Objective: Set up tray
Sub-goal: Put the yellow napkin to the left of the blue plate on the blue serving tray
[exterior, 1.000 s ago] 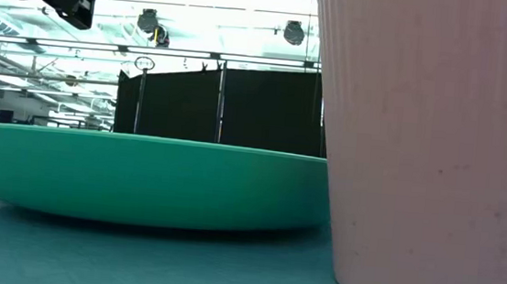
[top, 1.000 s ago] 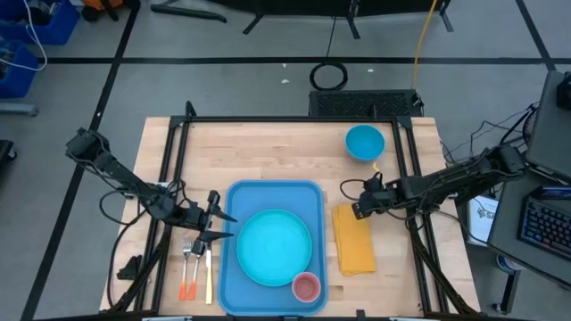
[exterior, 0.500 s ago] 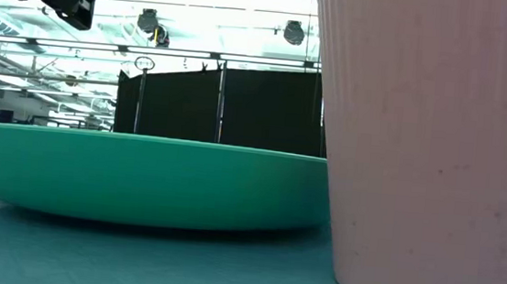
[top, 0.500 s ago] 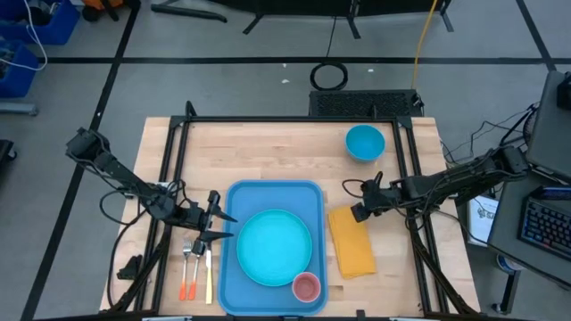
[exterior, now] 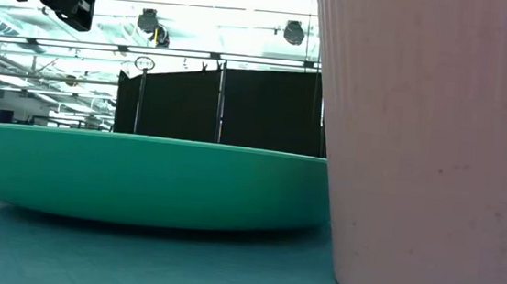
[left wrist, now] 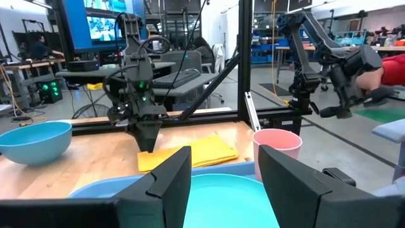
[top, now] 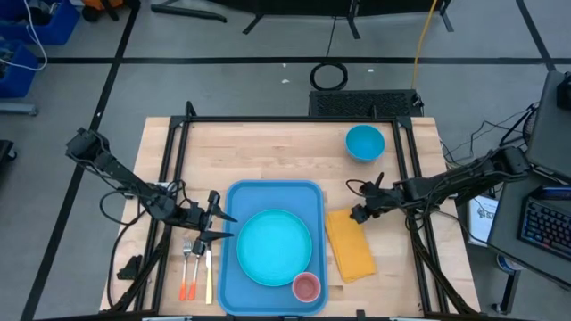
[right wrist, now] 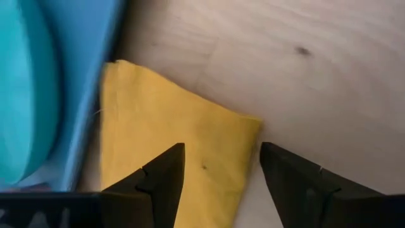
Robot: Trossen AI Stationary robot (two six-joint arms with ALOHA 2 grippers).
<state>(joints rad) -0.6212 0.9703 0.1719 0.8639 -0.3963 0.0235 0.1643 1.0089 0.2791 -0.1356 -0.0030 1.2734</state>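
Observation:
The blue tray [top: 239, 267] lies mid-table with a turquoise plate [top: 272, 248] and a pink cup [top: 306, 286] on it. A yellow folded napkin [top: 350, 248] lies flat and askew on the wood just right of the tray. My right gripper [top: 357, 214] is open, pointing down at the napkin's far right corner. My left gripper [top: 217, 227] is open and empty at the tray's left rim, and the plate [left wrist: 221, 196] and cup [left wrist: 276, 155] show past its fingers. The low view shows the plate [exterior: 140, 178] and cup [exterior: 437, 149] from close by. My right gripper comes from above, pointing down, at the napkin's far right corner [right wrist: 243, 130]. One finger [right wrist: 161, 180] stands over the cloth. The other finger [right wrist: 297, 183] stands past the cloth's right edge, over the wood. The fingertips are in view, but I cannot tell the kind of touch.
Cutlery with orange handles [top: 186, 287] and a pale knife [top: 208, 272] lie left of the tray. A blue bowl [top: 364, 142] stands at the far right. A black frame rail [top: 415, 178] runs along the table's sides. A person's red sleeve [left wrist: 380, 63] shows beyond the table.
My right gripper has gone a little toward the table's left and near edges. The napkin's far end has slid with it toward the tray, while its near end has stayed about where it was, so the napkin now lies askew.

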